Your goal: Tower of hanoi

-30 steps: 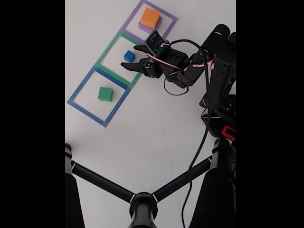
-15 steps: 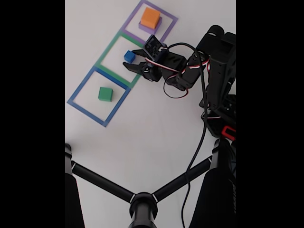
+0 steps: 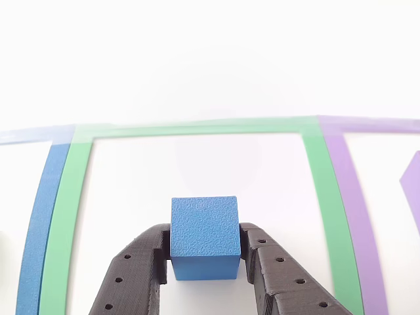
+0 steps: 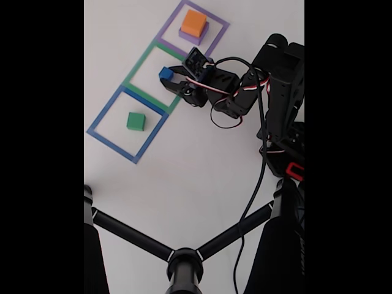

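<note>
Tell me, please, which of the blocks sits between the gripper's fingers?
The blue cube, inside the green outline; the gripper flanks only that one.

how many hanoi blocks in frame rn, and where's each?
4. Blue cube in the green outline, between the gripper fingers; green block in the blue outline; orange block stacked on purple slab in the purple outline.

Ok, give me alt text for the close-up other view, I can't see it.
The tool has its two black fingers against the sides of the blue cube, which sits inside the green square outline on the white table.
</note>
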